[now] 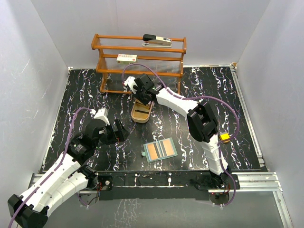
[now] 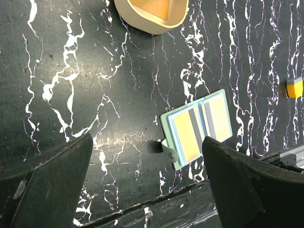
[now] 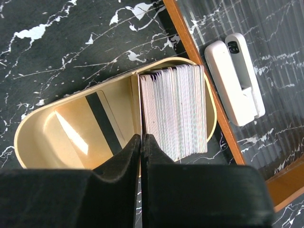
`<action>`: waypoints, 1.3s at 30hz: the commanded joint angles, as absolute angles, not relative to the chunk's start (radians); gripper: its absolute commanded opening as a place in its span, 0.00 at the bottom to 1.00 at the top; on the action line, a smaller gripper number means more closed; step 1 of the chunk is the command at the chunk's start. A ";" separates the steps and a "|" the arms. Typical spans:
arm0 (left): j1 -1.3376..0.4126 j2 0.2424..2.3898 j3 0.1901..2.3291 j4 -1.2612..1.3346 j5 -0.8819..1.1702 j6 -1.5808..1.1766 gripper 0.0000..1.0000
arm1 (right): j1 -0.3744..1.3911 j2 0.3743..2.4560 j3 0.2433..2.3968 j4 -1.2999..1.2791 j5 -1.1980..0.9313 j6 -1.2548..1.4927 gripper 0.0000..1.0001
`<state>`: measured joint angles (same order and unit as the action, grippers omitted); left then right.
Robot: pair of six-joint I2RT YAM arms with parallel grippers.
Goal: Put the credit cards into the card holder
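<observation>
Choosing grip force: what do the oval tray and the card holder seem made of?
Oval tray: likely moulded plastic, smooth tan semi-gloss, soft highlights on rounded walls.
Card holder: probably soft vinyl or faux leather, matte sage-green edge; clear glossy plastic pockets.

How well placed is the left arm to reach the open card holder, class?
Probably well: the left gripper hangs open near the card holder, with only bare table between them, and the right arm is away at the tan tray.
</observation>
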<state>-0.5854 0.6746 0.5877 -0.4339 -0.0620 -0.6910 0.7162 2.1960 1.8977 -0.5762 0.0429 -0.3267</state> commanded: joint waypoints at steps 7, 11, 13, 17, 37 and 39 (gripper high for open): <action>-0.582 0.666 0.596 -0.418 -0.045 -0.692 0.97 | 0.697 2.122 1.947 -0.554 0.023 -0.327 0.00; -0.582 0.665 0.599 -0.413 -0.060 -0.693 0.97 | 0.692 2.129 1.962 -0.562 -0.007 -0.314 0.00; -0.582 0.673 0.599 -0.413 -0.059 -0.693 0.97 | 0.691 2.135 1.978 -0.561 0.020 -0.298 0.04; -0.581 0.694 0.604 -0.414 -0.044 -0.692 0.98 | 0.689 2.132 1.983 -0.571 0.024 -0.289 0.00; -0.581 0.795 0.564 -0.276 0.074 -0.813 0.96 | 0.664 2.073 1.859 -0.502 -0.081 -0.163 0.02; -0.581 0.802 0.574 -0.274 0.075 -0.810 0.95 | 0.645 2.088 1.842 -0.479 -0.132 -0.143 0.00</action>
